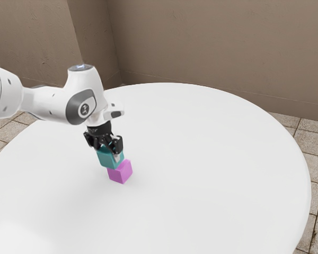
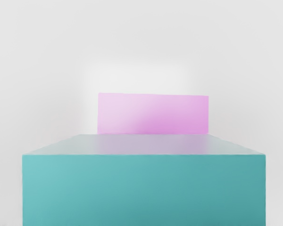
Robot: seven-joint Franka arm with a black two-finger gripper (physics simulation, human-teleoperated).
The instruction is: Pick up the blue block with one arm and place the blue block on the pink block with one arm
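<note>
My gripper (image 1: pixel 109 150) is clamped on the blue block (image 1: pixel 109 159) (it renders nearer teal), one finger on each side. The block hangs just over the pink block (image 1: pixel 121 172), which sits slightly toward the exterior view's right. The wrist points straight down, so I judge a small shift comes before lowering.

Matt smooth blue block (image 2: pixel 141 188), matt pink block (image 2: pixel 153 113), smooth white table (image 1: pixel 212 174).
</note>
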